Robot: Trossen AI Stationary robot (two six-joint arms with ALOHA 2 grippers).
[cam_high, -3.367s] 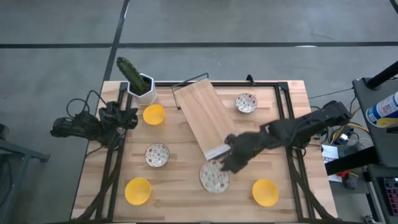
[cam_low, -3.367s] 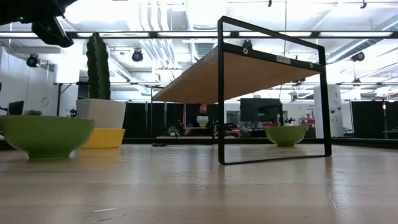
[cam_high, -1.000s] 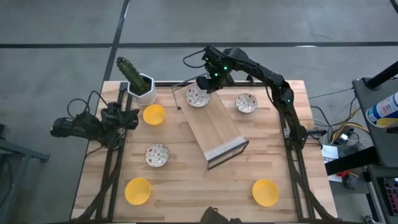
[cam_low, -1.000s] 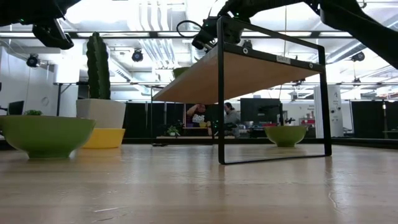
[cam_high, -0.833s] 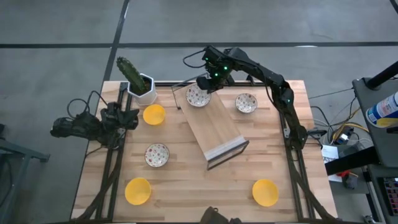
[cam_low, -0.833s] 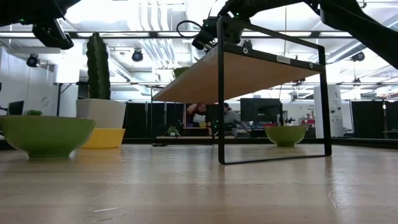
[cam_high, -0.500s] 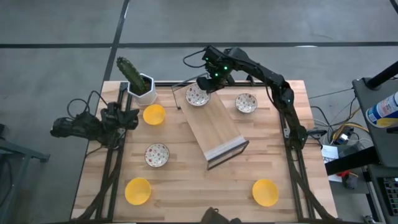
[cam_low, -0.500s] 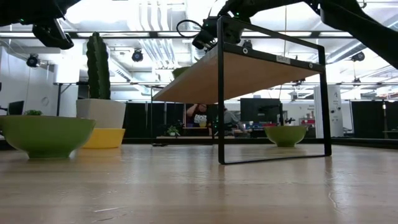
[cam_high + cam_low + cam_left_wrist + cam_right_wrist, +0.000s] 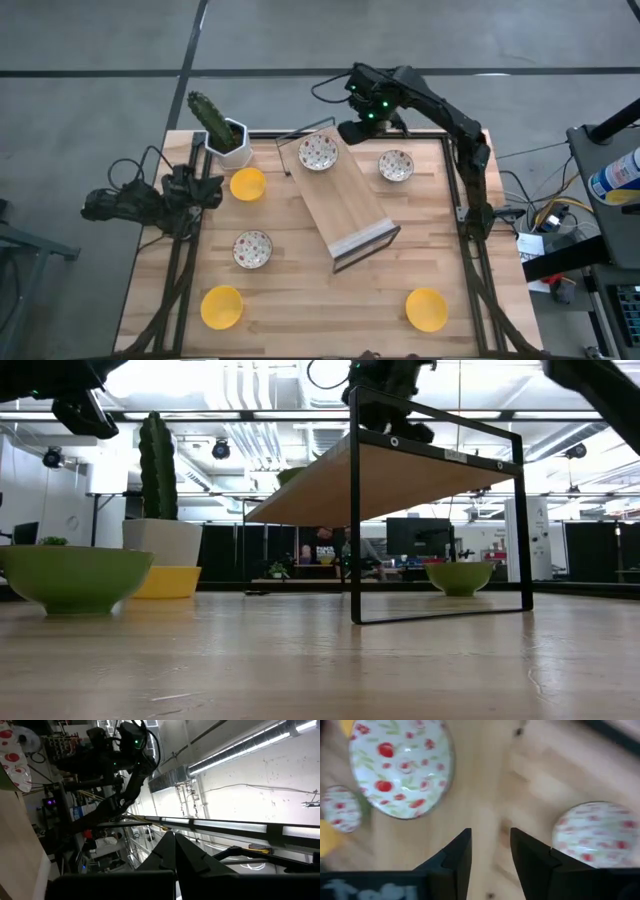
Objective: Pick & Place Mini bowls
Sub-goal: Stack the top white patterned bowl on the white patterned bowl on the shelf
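Right end effector (image 9: pixel 490 851) spread and empty, speckled bowl (image 9: pixel 402 767) free on shelf (image 9: pixel 345 195).

Overhead and table-level (plus wrist) cameras

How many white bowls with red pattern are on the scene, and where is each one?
3: one on the raised wooden shelf at its far end, one on the table right of it, one left of the shelf. None appears hidden.

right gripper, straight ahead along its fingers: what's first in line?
Probably bare wood. The right gripper points down between the speckled white bowl on the raised wooden shelf and a second speckled bowl. Depth is unclear.
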